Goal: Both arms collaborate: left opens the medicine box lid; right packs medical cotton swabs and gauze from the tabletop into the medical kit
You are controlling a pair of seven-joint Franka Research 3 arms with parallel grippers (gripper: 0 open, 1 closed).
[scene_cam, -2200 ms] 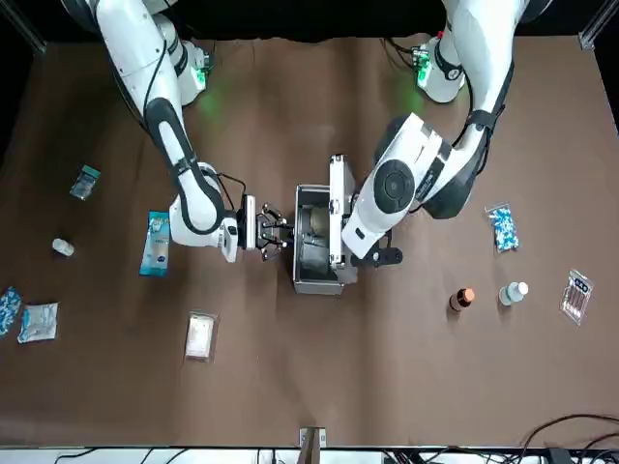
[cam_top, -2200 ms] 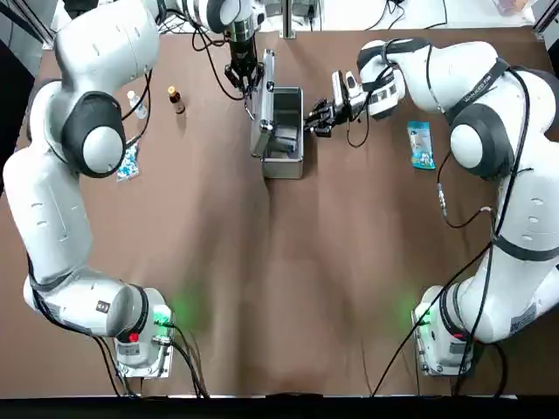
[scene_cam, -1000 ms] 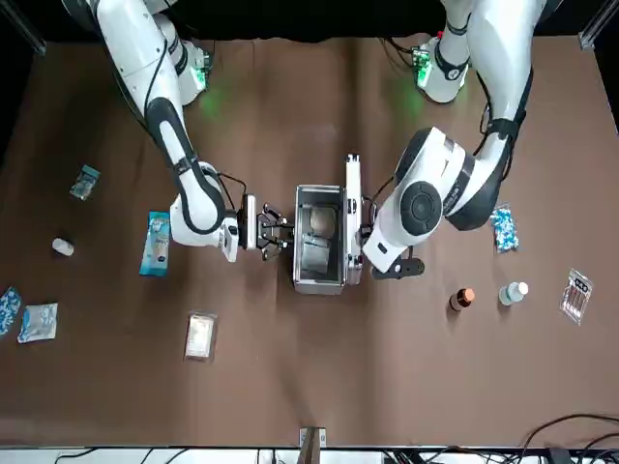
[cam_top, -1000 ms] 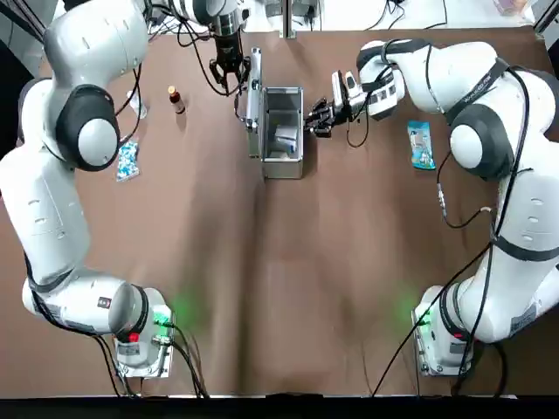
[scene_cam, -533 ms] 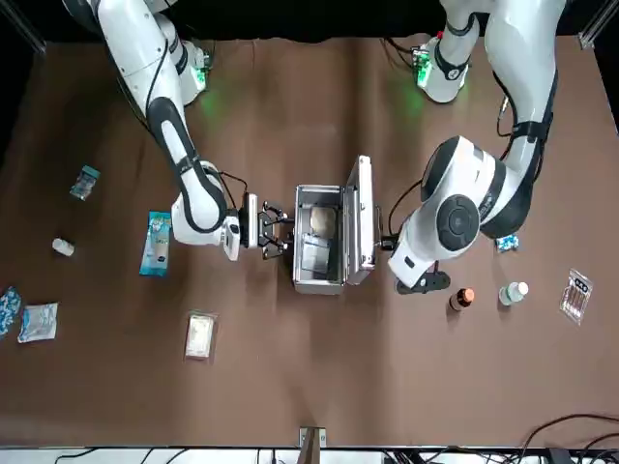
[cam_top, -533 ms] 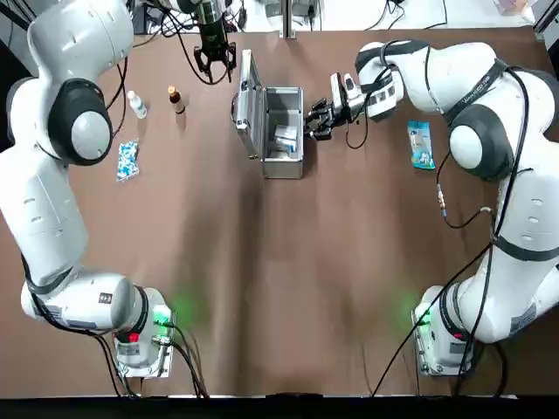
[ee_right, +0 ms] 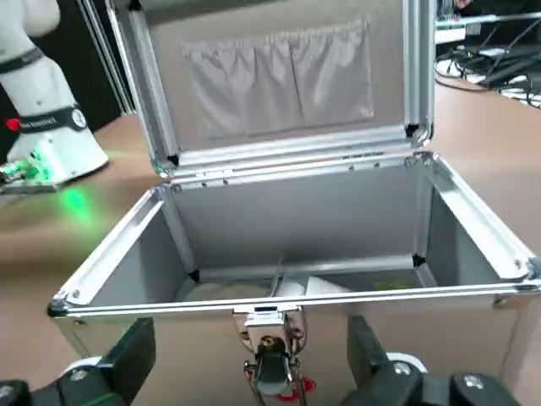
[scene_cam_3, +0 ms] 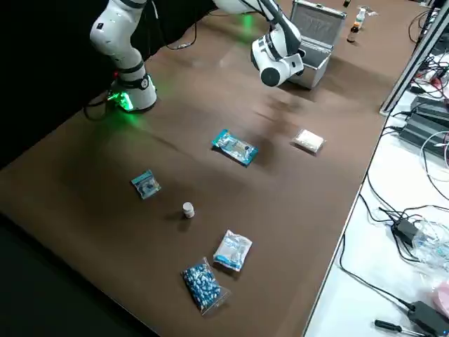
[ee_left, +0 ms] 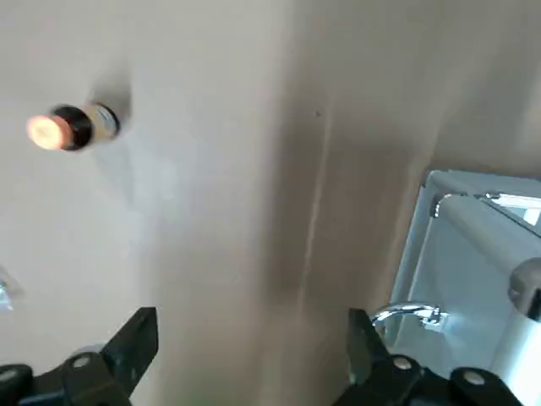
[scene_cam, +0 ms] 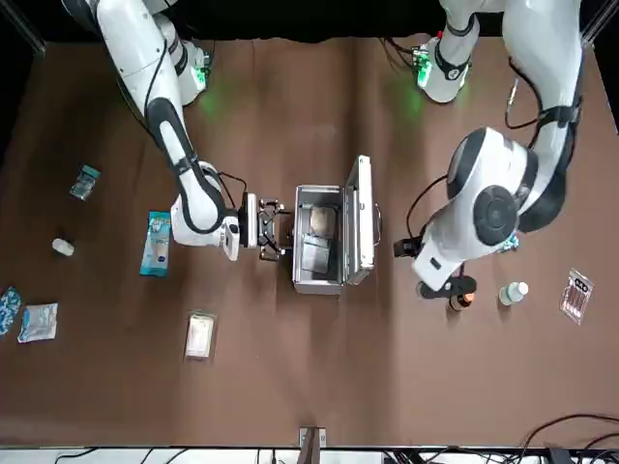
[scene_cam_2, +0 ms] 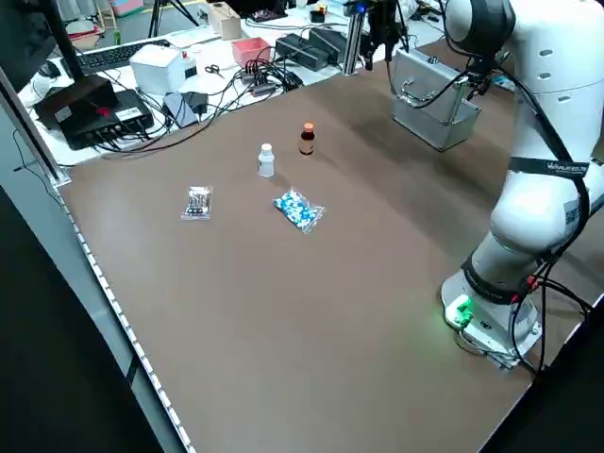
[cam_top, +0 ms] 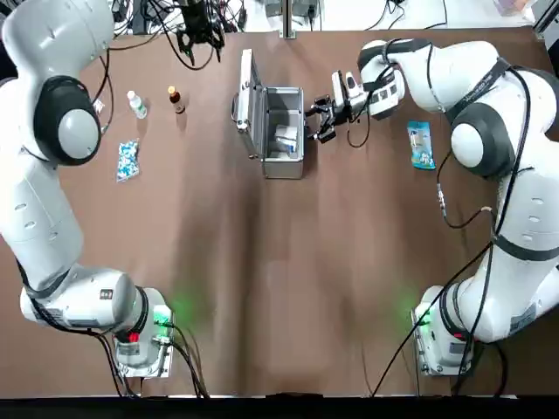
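Lid (scene_cam: 360, 220) — upright, long axis front-to-back

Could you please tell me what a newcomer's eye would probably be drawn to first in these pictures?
Probably the two big white arms, left and right, reaching in from either side of the brown tabletop. Between them, the silvery medical kit stands with its lid raised. After that, the bright teal-blue swab packet stands out, lying flat near the right arm.
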